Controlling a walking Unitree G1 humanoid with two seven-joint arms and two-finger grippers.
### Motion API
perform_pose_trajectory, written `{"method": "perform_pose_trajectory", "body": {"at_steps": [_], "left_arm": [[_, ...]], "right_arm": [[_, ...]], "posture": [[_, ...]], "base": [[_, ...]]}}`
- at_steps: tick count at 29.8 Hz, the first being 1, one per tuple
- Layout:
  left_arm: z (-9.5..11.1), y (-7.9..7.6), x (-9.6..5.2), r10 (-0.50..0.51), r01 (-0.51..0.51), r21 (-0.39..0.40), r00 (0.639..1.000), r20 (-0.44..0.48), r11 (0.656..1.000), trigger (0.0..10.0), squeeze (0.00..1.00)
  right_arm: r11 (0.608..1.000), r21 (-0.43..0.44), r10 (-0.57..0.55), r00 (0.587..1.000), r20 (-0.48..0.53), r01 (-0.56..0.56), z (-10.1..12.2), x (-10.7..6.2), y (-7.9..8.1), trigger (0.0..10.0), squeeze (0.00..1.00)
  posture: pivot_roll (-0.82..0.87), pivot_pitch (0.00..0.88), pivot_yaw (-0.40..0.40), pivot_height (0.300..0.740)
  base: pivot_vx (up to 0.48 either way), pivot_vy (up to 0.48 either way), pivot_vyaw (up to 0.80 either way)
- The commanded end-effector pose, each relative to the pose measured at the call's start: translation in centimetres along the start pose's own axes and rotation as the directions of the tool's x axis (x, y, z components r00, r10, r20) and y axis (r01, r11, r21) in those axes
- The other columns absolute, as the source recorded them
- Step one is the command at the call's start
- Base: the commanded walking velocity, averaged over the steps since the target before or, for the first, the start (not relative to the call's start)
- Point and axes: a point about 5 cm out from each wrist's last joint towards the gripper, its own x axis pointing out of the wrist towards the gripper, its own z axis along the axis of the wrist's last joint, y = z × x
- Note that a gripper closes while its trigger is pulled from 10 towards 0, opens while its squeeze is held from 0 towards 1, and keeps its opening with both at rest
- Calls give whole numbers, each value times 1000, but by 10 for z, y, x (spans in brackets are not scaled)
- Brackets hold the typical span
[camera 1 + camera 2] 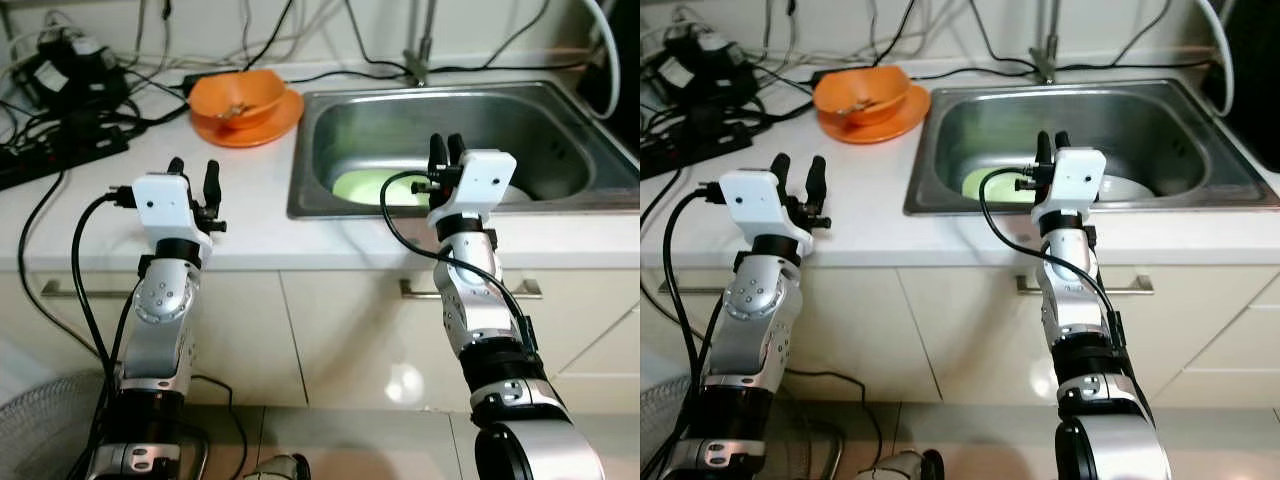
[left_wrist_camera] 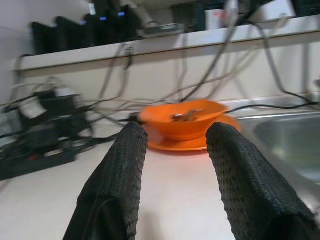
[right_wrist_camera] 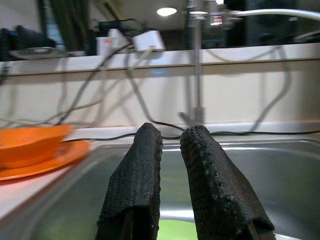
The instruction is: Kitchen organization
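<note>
Barely begun, by the look: orange bowl (image 1: 238, 97) on its plate (image 1: 275, 124) on desk (image 1: 250, 215), green plate (image 1: 368, 187) in sink (image 1: 330, 110). Left gripper (image 1: 192, 178) jaws apart, right gripper (image 1: 446, 152) jaws nearly together, both empty.

I see open white bench (image 1: 250, 195) between my left end effector (image 1: 192, 178) and the sink (image 1: 330, 110), a clear lane running far toward the orange bowl (image 1: 237, 97) on its orange plate (image 1: 262, 128); the far left is blocked by a power strip (image 1: 60, 155) and tangled cables (image 1: 100, 70); my right end effector (image 1: 447, 152) sits at the sink's near rim, with room in the basin beyond except for the green plate (image 1: 365, 186), a white dish and the faucet (image 1: 421, 50) at the far edge.
</note>
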Motion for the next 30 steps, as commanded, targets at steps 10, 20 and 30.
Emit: {"method": "perform_pose_trajectory", "body": {"at_steps": [10, 20, 30], "left_arm": [[-6, 0, -1, 11, -11, 1, 1000, -10, 1000, 10000, 0], [-7, -8, 4, -15, 15, -23, 1000, -2, 1000, 10000, 0], [-7, -11, 7, -32, 32, -30, 999, 3, 999, 10000, 0]], "right_arm": [[1000, 10, 22, 999, -23, -22, -2, 1, 4, 10000, 0], [999, -6, 42, 999, -24, -42, 2, 6, 3, 10000, 0], [998, -20, 52, 998, -30, -53, 2, 6, 3, 10000, 0]], "posture": [[143, 0, 94, 740], [118, 0, 53, 740], [113, 0, 48, 740]], "base": [[252, 0, 0], [253, 0, 0], [252, 0, 0]]}}
